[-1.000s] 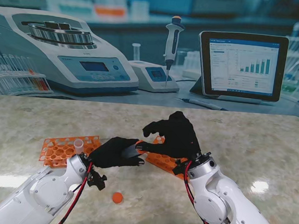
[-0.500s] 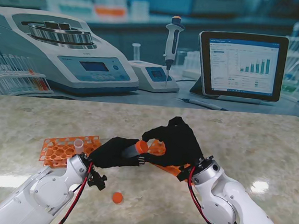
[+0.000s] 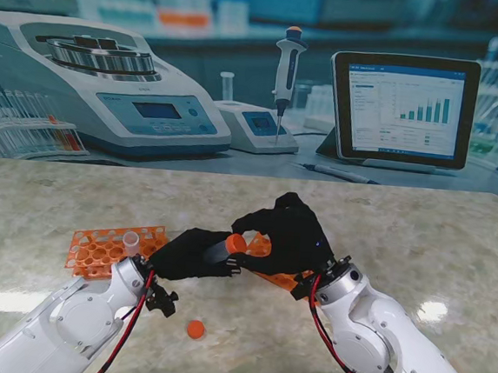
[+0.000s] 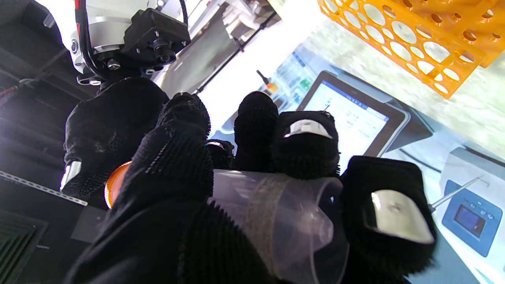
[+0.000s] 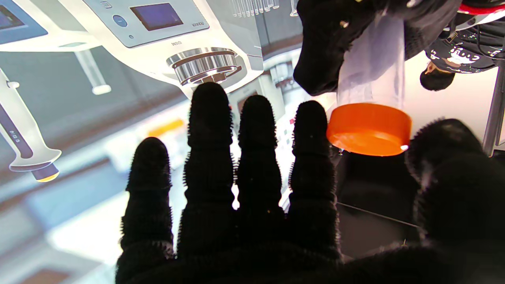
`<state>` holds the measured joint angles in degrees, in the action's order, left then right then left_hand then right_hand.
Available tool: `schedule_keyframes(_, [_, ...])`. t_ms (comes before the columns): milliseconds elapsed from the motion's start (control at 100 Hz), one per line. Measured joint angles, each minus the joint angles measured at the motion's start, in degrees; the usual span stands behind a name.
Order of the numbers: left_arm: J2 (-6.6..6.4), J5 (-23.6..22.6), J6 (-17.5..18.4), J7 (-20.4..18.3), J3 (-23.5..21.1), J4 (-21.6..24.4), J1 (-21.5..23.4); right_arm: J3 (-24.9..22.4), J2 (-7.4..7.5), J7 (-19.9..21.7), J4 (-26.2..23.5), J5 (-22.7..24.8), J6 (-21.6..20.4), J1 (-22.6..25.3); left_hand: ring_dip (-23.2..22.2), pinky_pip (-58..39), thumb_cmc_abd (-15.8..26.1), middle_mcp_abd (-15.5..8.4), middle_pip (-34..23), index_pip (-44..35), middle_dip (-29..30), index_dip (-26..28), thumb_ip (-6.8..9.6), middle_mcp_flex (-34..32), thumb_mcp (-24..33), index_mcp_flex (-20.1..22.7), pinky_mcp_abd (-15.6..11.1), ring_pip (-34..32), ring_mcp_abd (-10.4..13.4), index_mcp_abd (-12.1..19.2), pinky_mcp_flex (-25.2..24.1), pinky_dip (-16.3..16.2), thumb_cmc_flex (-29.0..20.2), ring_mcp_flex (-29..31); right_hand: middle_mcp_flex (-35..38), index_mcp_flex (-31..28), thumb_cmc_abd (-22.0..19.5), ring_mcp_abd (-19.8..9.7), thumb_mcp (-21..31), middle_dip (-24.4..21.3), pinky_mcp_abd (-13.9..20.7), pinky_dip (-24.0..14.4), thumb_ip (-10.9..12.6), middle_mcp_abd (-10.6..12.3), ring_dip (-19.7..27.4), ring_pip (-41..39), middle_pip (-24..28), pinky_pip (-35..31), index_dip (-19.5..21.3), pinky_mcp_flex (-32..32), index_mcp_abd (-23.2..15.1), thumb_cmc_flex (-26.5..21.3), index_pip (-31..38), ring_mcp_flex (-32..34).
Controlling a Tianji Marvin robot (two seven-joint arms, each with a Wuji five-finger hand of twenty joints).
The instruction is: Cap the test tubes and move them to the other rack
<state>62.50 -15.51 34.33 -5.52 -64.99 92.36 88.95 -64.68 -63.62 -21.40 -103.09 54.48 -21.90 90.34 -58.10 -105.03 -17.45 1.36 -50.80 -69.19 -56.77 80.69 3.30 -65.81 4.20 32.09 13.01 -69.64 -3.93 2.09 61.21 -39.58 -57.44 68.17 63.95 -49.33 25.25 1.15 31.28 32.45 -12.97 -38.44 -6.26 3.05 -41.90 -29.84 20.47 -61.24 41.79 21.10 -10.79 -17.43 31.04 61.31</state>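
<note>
The left hand [image 3: 192,253] is closed around a clear test tube [image 4: 276,221] and holds it nearly level above the table [image 3: 418,245], with the orange cap [image 3: 237,242] on the tube end that points to 3 o'clock. The right hand [image 3: 287,235] has four fingers [image 5: 256,157] straight and apart, and its index finger and thumb stand on both sides of the cap. One orange rack [image 3: 104,248] lies at 9 o'clock from the left hand with one open tube [image 3: 131,242] standing in it, the other rack [image 3: 276,276] is partly hidden under the right hand, and a loose orange cap [image 3: 195,328] lies on the table at 6 o'clock from the left hand.

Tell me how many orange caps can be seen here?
2. One orange cap sits on the tube held by the left hand; a loose cap lies on the table nearer to me. Hands may hide others.
</note>
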Motion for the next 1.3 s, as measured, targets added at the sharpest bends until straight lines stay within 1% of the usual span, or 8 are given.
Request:
schedule_keyframes(210, [0.0,0.0,0.0,0.02,0.0,0.0,-0.01,0.53,-0.04,0.09,0.37,-0.38,0.05,-0.52,0.0,0.0,0.0,0.0,0.0,0.0,0.0,0.0,0.0,0.0,0.0,0.0,0.0,0.0,0.0,0.0,0.0,0.0,0.0,0.0,3.0,-1.06,0.24,-0.09,-6.32,1.46,-0.01,-0.03,-0.55,0.0,0.0,-0.04,1.45,0.0,1.33,0.02,-0.24,-5.16,1.16,0.12])
schedule_keyframes(240, [0.0,0.0,0.0,0.02,0.0,-0.01,-0.01,0.6,-0.05,-0.02,0.42,-0.4,0.05,-0.57,0.0,0.0,0.0,0.0,0.0,0.0,0.0,0.0,0.0,0.0,0.0,0.0,0.0,0.0,0.0,0.0,0.0,0.0,0.0,0.0,3.03,-1.39,-0.52,-0.14,-9.96,1.5,-0.01,-0.03,-0.57,0.0,0.0,-1.07,1.5,-0.1,1.08,0.05,-0.26,-7.09,1.29,1.06])
schedule_keyframes(340, [-0.02,0.0,-0.01,0.07,-0.08,-0.06,-0.01,0.8,-0.07,-0.42,0.58,-0.41,0.05,-0.71,0.0,0.0,0.0,0.0,0.0,0.0,0.0,0.0,0.0,0.0,0.0,0.0,0.0,0.0,0.0,0.0,0.0,0.0,0.0,0.0,3.99,-0.59,-4.38,-0.33,-30.65,2.06,-0.01,-0.03,-0.59,0.0,0.0,-0.73,2.31,-0.44,-3.0,0.6,-0.27,-17.74,4.9,1.98])
schedule_keyframes(430, [-0.04,0.0,-0.01,0.08,-0.1,-0.09,-0.01,0.94,-0.08,-0.69,0.66,-0.38,0.1,-0.8,0.0,-0.01,0.0,0.0,0.0,0.0,0.0,0.0,0.0,0.0,0.0,0.0,0.0,0.0,0.0,0.0,0.0,0.0,0.0,0.0,5.56,-0.52,-4.59,-0.43,-36.23,2.15,-0.01,-0.03,-0.59,0.01,0.0,-1.03,3.27,-0.46,-6.1,0.93,-0.23,-21.05,7.88,2.62])
schedule_keyframes(480, [-0.04,0.0,-0.01,0.08,-0.1,-0.1,-0.01,1.04,-0.08,-0.76,0.68,-0.34,0.16,-0.86,0.0,-0.01,0.0,0.0,0.0,0.0,0.0,0.01,0.0,0.0,0.0,0.0,0.0,0.0,0.0,0.0,0.0,0.0,0.0,0.0,6.19,-0.49,-4.59,-0.44,-37.36,2.24,-0.01,-0.03,-0.59,0.02,0.0,-1.03,4.06,-0.51,-8.09,1.14,-0.15,-21.7,9.63,2.62])
schedule_keyframes(660, [-0.06,-0.02,-0.03,0.07,-0.09,-0.15,0.0,1.26,-0.1,-0.78,0.84,-0.33,0.2,-1.06,0.0,-0.01,0.0,0.0,0.0,0.0,0.0,0.01,0.0,0.0,0.0,0.0,0.0,0.0,0.0,0.0,0.0,0.0,0.0,0.0,6.48,-0.47,-4.59,-0.46,-38.01,2.66,-0.01,-0.03,-0.59,0.02,0.0,-1.14,3.48,-0.99,-8.88,1.22,0.03,-22.24,11.16,3.23])
schedule_keyframes(1130, [-0.1,0.01,0.02,0.05,-0.08,-0.19,-0.01,2.09,-0.12,-1.53,1.11,-0.04,0.61,-1.58,0.0,-0.01,0.0,0.0,0.0,0.0,0.0,0.01,0.0,0.0,0.0,0.0,0.0,0.0,0.0,0.0,0.0,0.01,0.0,0.0,9.76,-0.56,-4.59,-0.59,-39.39,4.0,-0.01,-0.04,-0.59,0.46,-0.09,-2.17,6.69,-2.16,-9.03,2.9,0.38,-22.77,14.02,6.21])
schedule_keyframes(1300, [-0.11,0.01,0.05,0.05,-0.11,-0.21,0.02,2.7,-0.13,-2.35,1.34,0.32,1.06,-2.0,0.0,-0.01,0.0,0.0,0.0,0.0,0.0,0.01,0.0,0.0,0.0,0.0,0.0,0.0,0.0,0.0,0.0,0.01,0.0,0.0,12.26,-3.45,-4.47,-0.7,-40.28,5.06,0.24,-0.03,-0.59,0.82,-0.14,-3.98,8.56,-2.9,-7.34,3.85,0.66,-22.39,14.06,6.95])
